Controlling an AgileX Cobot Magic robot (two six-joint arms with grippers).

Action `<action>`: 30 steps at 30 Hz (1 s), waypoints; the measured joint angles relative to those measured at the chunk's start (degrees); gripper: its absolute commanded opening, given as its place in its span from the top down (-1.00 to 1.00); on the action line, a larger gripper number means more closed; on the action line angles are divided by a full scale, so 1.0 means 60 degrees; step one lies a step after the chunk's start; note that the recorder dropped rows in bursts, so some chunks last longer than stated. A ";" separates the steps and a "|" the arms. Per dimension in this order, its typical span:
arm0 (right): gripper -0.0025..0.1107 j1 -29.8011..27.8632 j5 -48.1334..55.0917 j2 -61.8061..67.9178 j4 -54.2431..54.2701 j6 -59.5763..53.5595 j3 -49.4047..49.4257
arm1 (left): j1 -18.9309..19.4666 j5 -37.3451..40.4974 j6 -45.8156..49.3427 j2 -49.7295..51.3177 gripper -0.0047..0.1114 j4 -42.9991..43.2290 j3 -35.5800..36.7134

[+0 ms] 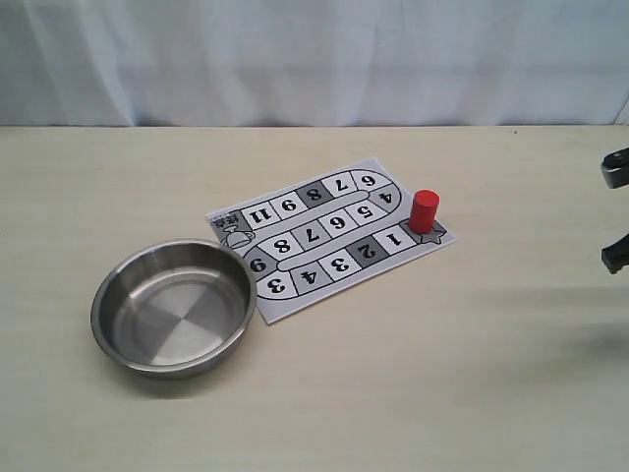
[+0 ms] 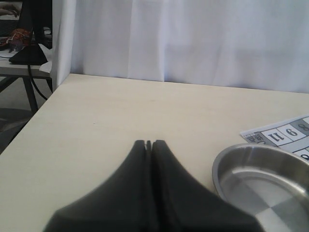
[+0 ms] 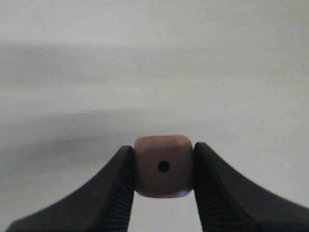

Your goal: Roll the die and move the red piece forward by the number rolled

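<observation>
Wooden die [image 3: 164, 166] sits pinched in my right gripper [image 3: 164, 146], the left gripper [image 2: 148, 143] has its jaws closed on nothing, so I'd carry it across over the steel bowl [image 1: 116, 313] and release low, centred

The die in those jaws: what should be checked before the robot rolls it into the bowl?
1. The die held between the right jaws: ok, pinched on two sides.
2. The steel bowl upright and empty: ok.
3. The right jaws over the steel bowl: not ok, they sit at the exterior view's right edge.
4. The red piece upright on the star square of the board: ok.
5. The left jaws shut and outside the steel bowl: ok.
6. Height of the die above the table: cannot tell.
</observation>
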 measured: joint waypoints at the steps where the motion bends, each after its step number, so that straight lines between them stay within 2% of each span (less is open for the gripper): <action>1: 0.88 0.0000 -0.0148 0.0000 0.0000 0.0000 0.0078 | 0.0000 0.0000 0.0000 0.0000 0.92 0.0000 0.0000; 9: 0.88 0.0000 -0.0763 0.0000 0.0674 -0.0283 0.0279 | 0.0000 0.0000 0.0000 0.0000 0.92 0.0000 0.0000; 19: 0.88 0.0000 -0.1044 0.0000 0.2589 -0.1951 0.0279 | 0.0000 0.0000 0.0000 0.0000 0.92 0.0000 0.0000; 26: 0.87 0.0000 -0.1219 0.0000 0.2800 -0.2058 0.0279 | 0.0000 0.0000 0.0000 0.0000 0.92 0.0000 0.0000; 28: 0.79 0.0000 -0.1236 0.0000 0.3168 -0.2304 0.0279 | 0.0000 0.0000 0.0000 0.0000 0.92 0.0000 0.0000; 30: 0.61 0.0000 -0.1236 0.0000 0.4288 -0.3157 0.0279 | 0.0000 0.0000 0.0000 0.0000 0.92 0.0000 0.0000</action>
